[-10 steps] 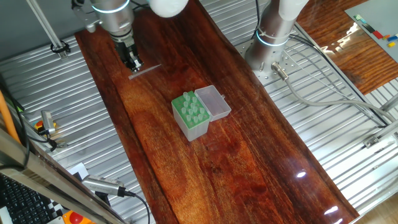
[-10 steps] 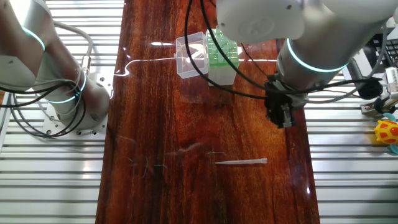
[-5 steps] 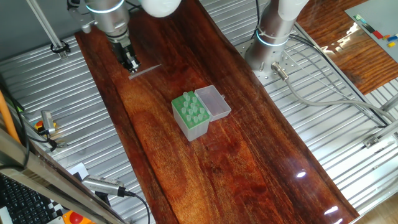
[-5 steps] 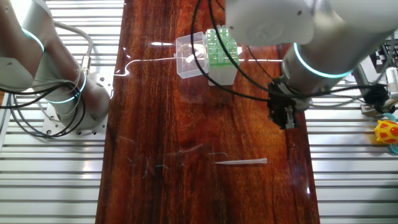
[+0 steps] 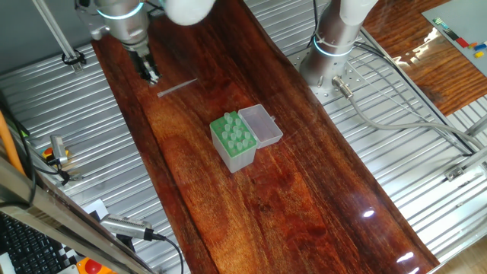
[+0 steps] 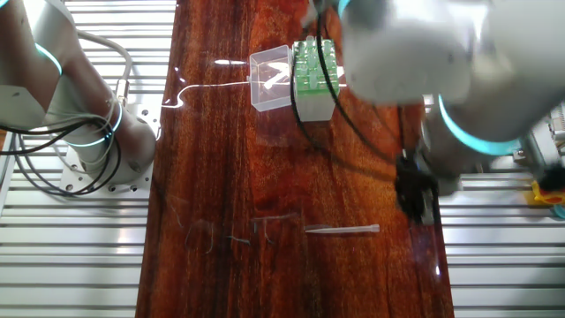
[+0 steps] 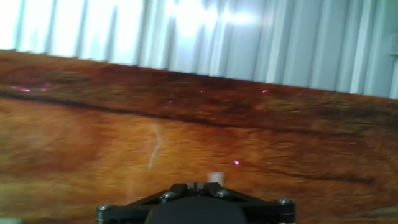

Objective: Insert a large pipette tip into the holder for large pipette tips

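Observation:
The large pipette tip (image 5: 176, 87) lies flat on the dark wooden table and also shows in the other fixed view (image 6: 342, 230). The holder (image 5: 234, 141) has a green perforated top with several tips in it and its clear lid (image 5: 260, 125) open beside it; it also shows at the far end of the table in the other fixed view (image 6: 315, 71). My gripper (image 5: 150, 74) hangs above the table near its edge, just beside one end of the lying tip and apart from it (image 6: 422, 208). Its jaws look shut and empty. The hand view is blurred.
A second arm's base (image 5: 327, 57) stands beside the table on the ribbed metal bench (image 5: 396, 114). Cables (image 6: 177, 88) hang from the arm above the table. A yellow toy (image 6: 549, 188) sits off the table edge.
My gripper has moved away from the holder toward the table's edge, past the lying tip's end. The tip and the holder have not moved.

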Controlling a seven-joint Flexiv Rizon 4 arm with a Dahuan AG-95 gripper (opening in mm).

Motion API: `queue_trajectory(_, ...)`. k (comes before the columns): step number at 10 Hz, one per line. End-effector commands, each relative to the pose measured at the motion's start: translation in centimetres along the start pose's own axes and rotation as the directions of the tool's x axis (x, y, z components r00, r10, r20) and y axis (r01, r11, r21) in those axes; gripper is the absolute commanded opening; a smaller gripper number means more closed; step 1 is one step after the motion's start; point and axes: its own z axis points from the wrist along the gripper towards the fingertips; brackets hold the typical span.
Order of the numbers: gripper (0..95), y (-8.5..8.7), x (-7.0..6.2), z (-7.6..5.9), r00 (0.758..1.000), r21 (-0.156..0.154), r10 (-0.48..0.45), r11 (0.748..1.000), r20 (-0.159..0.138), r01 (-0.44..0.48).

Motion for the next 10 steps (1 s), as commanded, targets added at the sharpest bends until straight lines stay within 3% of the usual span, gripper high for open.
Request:
queue_trajectory(1,0.0,-2.1,-0.3,0.5,1.000,-0.007,-0.008,1.000,-0.009,0.008)
queue_trajectory(2,0.0,-2.1,-0.3,0.5,1.000,-0.009,-0.018,1.000,-0.003,0.018)
queue_trajectory(3,19.0,-2.1,-0.3,0.5,1.000,-0.010,-0.025,1.000,-0.001,0.025)
queue_trajectory(5,19.0,-2.1,-0.3,0.5,1.000,-0.008,-0.017,1.000,-0.002,0.017)
queue_trajectory(6,38.0,-2.1,-0.3,0.5,1.000,-0.013,-0.017,1.000,0.004,0.017)
queue_trajectory(8,38.0,-1.6,-0.1,-0.3,1.000,-0.028,-0.001,1.000,0.001,0.001)
queue_trajectory(10,38.0,-0.7,0.4,0.2,1.000,-0.036,0.024,0.999,0.008,-0.024)
